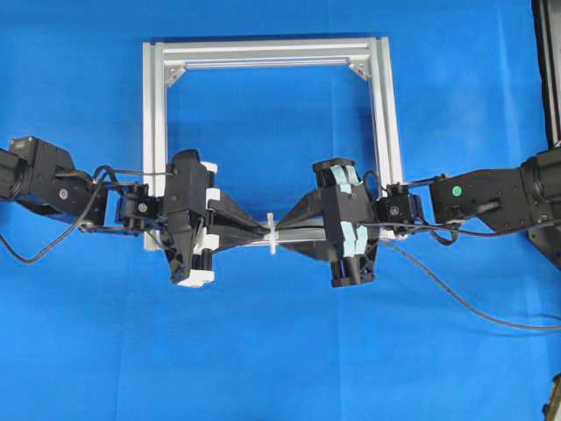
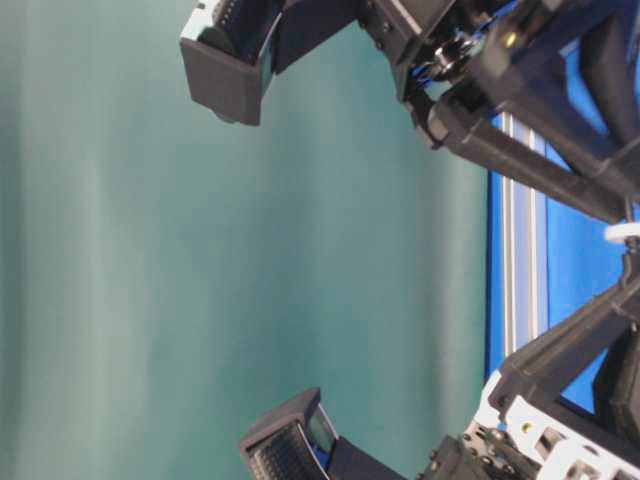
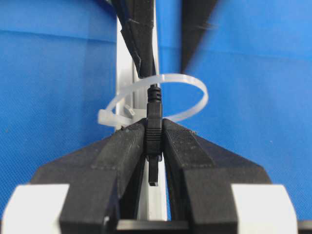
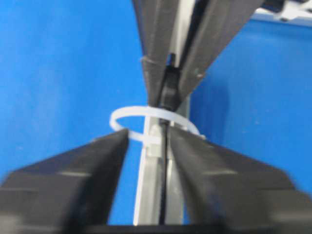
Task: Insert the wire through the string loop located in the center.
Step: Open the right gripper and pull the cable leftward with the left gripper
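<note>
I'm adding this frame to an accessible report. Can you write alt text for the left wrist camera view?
The left gripper is clamped on the black plug end of the wire, whose thin cable runs away through the white string loop just ahead. The loop stands over a silver bar on a blue surface, with the right gripper's dark fingers beyond.

The wire (image 3: 154, 124), thin and black with a ribbed plug end, passes through the string loop (image 3: 187, 97), a small white translucent ring standing upright across the silver bar (image 3: 127, 73).
</note>
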Controlling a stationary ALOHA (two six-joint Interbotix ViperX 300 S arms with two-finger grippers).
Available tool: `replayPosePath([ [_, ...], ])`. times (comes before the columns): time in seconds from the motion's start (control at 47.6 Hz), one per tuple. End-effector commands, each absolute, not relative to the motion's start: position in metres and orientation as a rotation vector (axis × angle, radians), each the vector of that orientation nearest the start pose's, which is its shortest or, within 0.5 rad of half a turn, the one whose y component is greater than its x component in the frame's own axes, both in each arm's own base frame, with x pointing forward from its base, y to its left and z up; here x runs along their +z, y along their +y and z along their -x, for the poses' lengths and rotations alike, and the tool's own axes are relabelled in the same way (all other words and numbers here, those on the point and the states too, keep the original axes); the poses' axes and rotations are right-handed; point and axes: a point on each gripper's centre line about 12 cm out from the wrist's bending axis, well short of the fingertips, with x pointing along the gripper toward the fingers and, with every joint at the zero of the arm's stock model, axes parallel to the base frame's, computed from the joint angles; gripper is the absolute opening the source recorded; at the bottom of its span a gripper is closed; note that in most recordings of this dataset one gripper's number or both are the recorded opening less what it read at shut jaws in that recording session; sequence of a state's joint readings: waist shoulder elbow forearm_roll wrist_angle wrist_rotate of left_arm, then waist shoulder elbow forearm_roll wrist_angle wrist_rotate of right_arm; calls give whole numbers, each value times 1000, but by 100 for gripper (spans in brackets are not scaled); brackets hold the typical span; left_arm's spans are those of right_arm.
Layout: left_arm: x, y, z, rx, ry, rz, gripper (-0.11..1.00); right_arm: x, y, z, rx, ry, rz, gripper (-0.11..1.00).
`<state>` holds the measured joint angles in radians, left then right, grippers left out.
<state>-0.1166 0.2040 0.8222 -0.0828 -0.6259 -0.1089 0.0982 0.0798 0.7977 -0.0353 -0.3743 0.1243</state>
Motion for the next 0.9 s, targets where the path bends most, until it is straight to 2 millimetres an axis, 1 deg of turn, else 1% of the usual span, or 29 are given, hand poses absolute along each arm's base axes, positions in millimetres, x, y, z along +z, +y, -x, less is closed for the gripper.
replayPosePath([
  [0.0, 117, -38, -385, -32, 372, 144, 8, 145, 40, -382, 88, 473, -72, 47],
  [0.105, 118, -38, -385, -33, 369, 143, 8, 144, 40, -382, 88, 476, -70, 79],
  [0.168, 119, -38, -384, -33, 367, 141, 8, 145, 40, -382, 88, 474, -71, 92],
  [0.189, 119, -38, -383, -33, 367, 141, 8, 145, 40, -382, 87, 474, -72, 94],
  [0.273, 121, -38, -379, -34, 375, 137, 8, 146, 40, -382, 87, 473, -72, 90],
  [0.315, 123, -37, -376, -34, 379, 137, 8, 147, 40, -382, 87, 473, -72, 90],
  [0.462, 129, -38, -355, -41, 387, 137, 8, 151, 39, -379, 87, 473, -72, 91],
  [0.672, 127, -37, -313, -51, 416, 136, 8, 156, 41, -375, 91, 489, -68, 91],
  [0.883, 125, -42, -272, -86, 438, 126, 8, 163, 42, -373, 93, 483, -69, 91],
])
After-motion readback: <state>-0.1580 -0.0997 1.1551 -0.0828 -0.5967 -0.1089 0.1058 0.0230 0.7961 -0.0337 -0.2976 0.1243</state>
